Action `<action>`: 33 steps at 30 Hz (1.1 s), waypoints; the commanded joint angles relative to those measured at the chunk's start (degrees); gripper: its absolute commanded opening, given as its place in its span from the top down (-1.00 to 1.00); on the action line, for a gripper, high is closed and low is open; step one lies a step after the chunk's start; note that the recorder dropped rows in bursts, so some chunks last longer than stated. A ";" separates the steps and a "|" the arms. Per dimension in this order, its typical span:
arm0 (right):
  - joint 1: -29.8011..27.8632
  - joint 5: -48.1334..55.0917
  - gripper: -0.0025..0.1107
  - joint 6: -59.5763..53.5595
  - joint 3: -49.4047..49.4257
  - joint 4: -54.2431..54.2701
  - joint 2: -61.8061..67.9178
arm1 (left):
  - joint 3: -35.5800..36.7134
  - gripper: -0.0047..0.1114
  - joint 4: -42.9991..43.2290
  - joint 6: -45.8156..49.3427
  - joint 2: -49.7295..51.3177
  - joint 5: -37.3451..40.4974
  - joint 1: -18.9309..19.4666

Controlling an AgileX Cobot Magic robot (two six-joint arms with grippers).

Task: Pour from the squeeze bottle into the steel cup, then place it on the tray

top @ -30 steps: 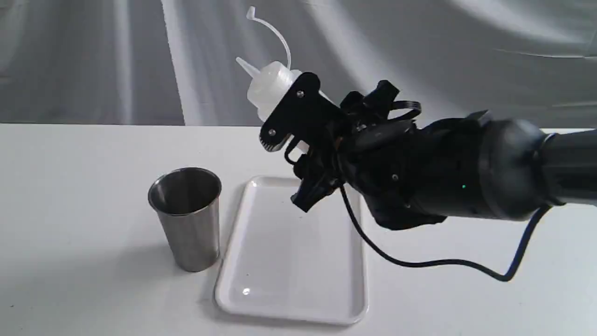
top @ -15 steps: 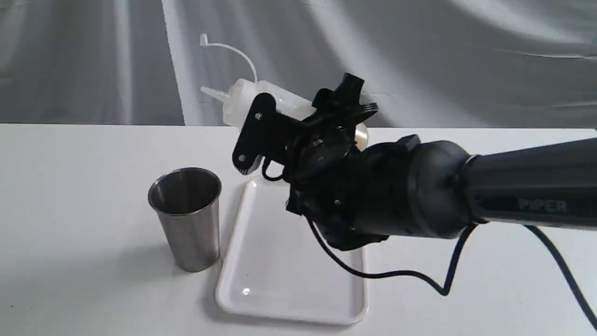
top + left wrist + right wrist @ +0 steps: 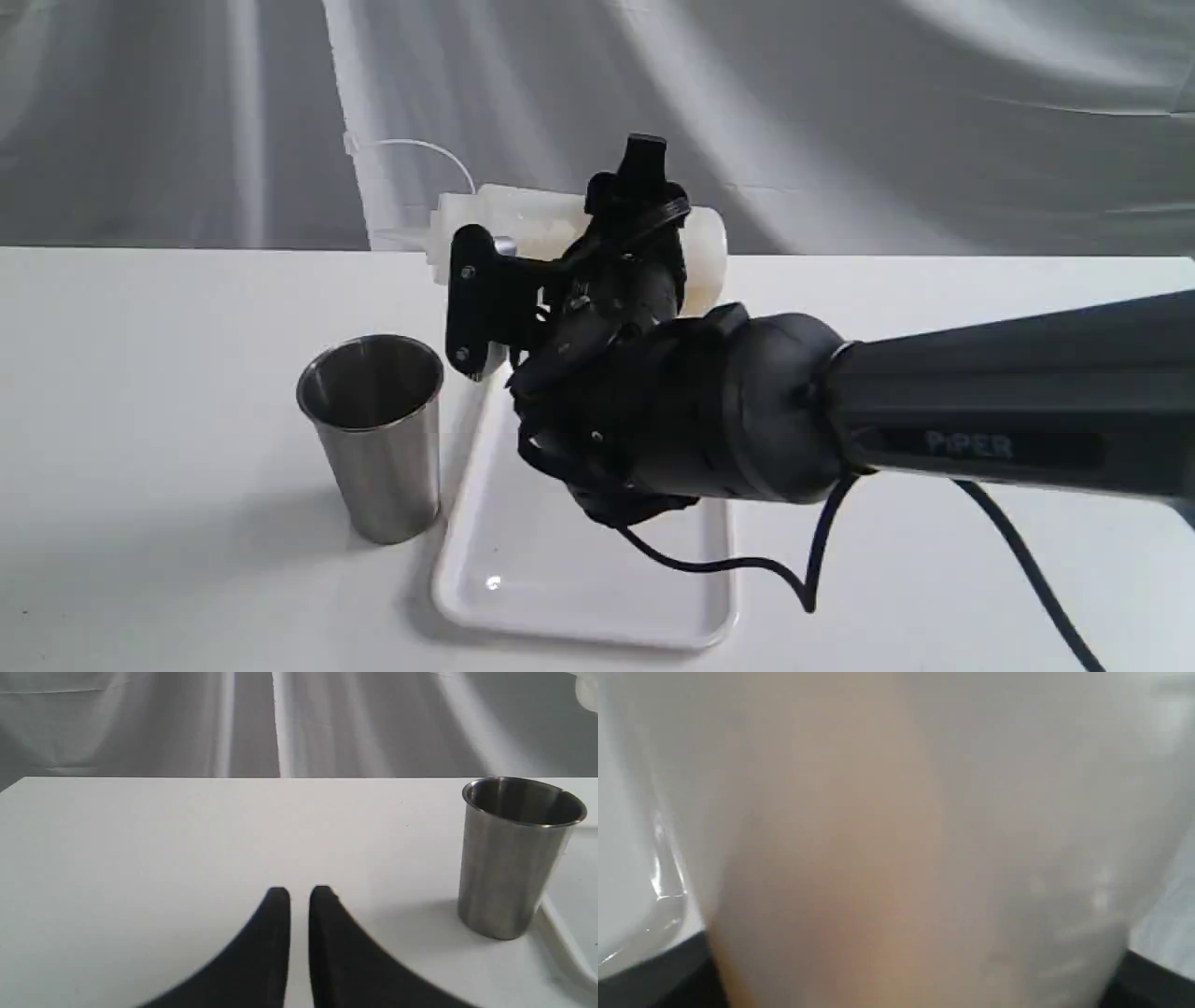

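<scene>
On the white desk (image 3: 140, 373) the job looks to be at its pouring step, with little finished that I can see. The right arm (image 3: 934, 420) reaches in from the right, well above the tray (image 3: 560, 569). The tray lies just right of the steel cup and, where the arm does not hide it, has nothing on it.

The squeeze bottle (image 3: 523, 219) is in the air above the tray's far left corner. It is tipped to about level, its nozzle aimed left toward the space over the steel cup (image 3: 378, 448) and its thin cap strap (image 3: 411, 147) arching above. I see no stream leaving the nozzle. The cup stands upright on the desk, its inside dark, and I cannot tell whether any liquid is in it. By my reckoning the pour itself, righting the bottle and setting it down on the tray are all left to do.

The right fingers (image 3: 471, 299) are clamped across the bottle's body, and its cloudy wall (image 3: 896, 840) fills the wrist camera. The left fingers (image 3: 280, 933) sit high over the desk, well left of the cup (image 3: 509, 868). They are drawn nearly together with only a slim gap and hold nothing.
</scene>
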 commanded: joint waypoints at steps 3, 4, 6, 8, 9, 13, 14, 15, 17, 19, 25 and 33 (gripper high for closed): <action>0.82 1.79 0.96 -4.17 -0.75 -2.13 -0.57 | 0.25 0.78 0.02 -0.14 -0.15 -0.41 -0.13; 0.80 1.79 0.96 -4.96 -0.75 -2.13 -0.57 | 0.25 0.78 0.02 -0.14 -0.15 -0.41 -0.13; 0.80 2.05 0.96 -5.51 -0.75 -2.13 -0.57 | 0.25 0.78 0.02 -0.14 -0.15 -0.41 -0.13; 0.95 2.14 0.96 -7.00 -0.75 -2.13 -0.57 | 0.25 0.78 0.02 -0.03 -0.15 -0.41 -0.13; 1.00 2.14 0.96 -7.46 -0.75 -2.13 -0.57 | 0.25 0.78 0.02 -0.03 -0.15 -0.41 -0.13; 1.12 2.14 0.96 -11.69 -0.75 -2.13 -0.57 | 0.25 0.78 0.02 -0.03 -0.15 -0.41 -0.13; 1.12 2.14 0.96 -12.31 -0.75 -2.13 -0.57 | 0.25 0.78 0.02 -0.03 -0.15 -0.41 -0.13; 1.38 2.25 0.96 -12.44 -0.75 -2.13 -0.57 | 0.25 0.78 0.02 -0.03 -0.15 -0.41 -0.13; 1.40 2.18 0.96 -13.95 -0.75 -2.13 -0.57 | 0.25 0.78 0.02 -0.03 -0.15 -0.41 -0.13; 1.40 2.18 0.96 -15.76 -0.75 -2.13 -0.57 | 0.25 0.78 0.02 -0.14 -0.15 -0.41 -0.13; 1.48 2.69 0.96 -18.24 -0.75 -2.13 -0.57 | 0.25 0.78 0.02 -0.14 -0.15 -0.41 -0.13; 1.48 3.70 0.96 -22.89 -0.75 -2.13 -0.57 | 0.25 0.78 0.02 -0.03 -0.15 -0.41 -0.13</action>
